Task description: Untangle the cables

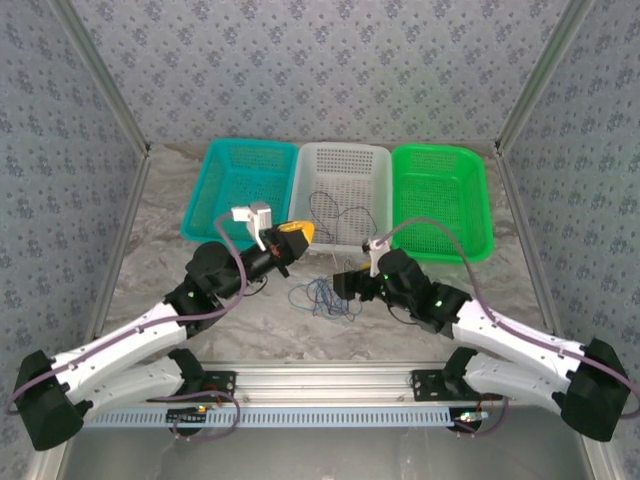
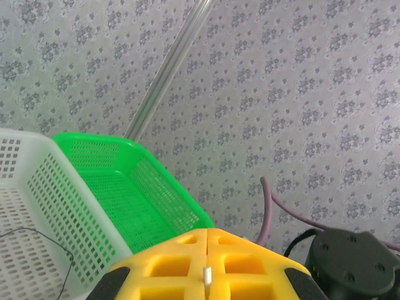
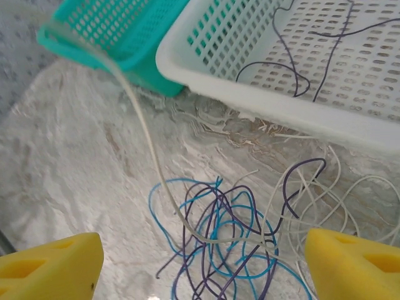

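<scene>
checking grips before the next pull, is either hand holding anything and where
Left hand pinches the whitish cable between its fingertips, seemingly near one end. Right hand is open, holding nothing.

No text, label, brand, number or sign can be read on anything in these views.
</scene>
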